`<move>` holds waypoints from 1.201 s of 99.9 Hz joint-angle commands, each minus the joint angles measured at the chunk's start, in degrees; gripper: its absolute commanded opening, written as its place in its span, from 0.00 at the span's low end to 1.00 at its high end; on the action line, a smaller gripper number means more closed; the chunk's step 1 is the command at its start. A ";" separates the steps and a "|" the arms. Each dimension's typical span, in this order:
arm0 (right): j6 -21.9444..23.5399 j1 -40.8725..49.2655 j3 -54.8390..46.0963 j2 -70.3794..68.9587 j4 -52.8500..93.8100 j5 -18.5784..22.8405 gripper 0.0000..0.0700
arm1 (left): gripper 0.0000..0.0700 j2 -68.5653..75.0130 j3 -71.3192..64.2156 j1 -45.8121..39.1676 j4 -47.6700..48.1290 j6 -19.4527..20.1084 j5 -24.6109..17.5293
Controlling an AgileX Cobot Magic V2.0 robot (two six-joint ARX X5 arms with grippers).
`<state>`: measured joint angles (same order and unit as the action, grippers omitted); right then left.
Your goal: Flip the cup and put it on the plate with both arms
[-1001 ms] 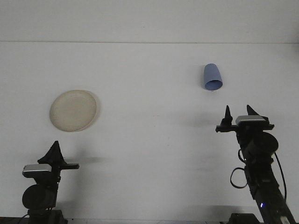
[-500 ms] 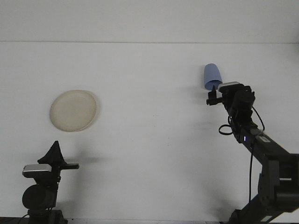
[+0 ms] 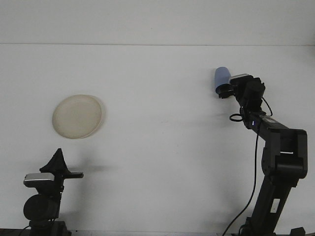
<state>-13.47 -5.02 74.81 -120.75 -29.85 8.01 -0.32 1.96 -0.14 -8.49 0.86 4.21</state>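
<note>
A: Plain white surface [image 3: 157,162], white wall behind, nothing spare on it. Which step do you make this?

B: The grasp, I'd say. The right claw [image 3: 224,91] is stretched far out and sits at the near end of the blue cup [image 3: 221,77], at the far right. The plate [image 3: 78,116] lies well apart, on the left.

A: Is the cup held?

B: I cannot tell. The claw's tips are lost against the cup's lower end, so whether they stand apart, together or clamped on the rim doesn't show.

A: And the left claw [image 3: 59,164]?

B: Parked low at the near left, holding nothing. It reads as one dark wedge, its tips together.

A: Next move?

B: In my judgement, a firm hold, then a lift and a turn of the wrist to right the cup, and a hand-over toward the plate side.

A: Anything else hidden?

B: The cup's mouth is covered by the claw. Both arm bases are cut off at the bottom edge.
</note>
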 commanded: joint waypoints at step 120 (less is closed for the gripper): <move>18.21 5.90 2.89 38.18 46.29 14.56 0.00 | 0.02 0.07 -1.14 -0.04 -0.59 -0.07 0.22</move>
<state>4.36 -0.62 76.36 -84.62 11.22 21.15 -0.32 1.96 -0.14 -8.49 0.86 4.21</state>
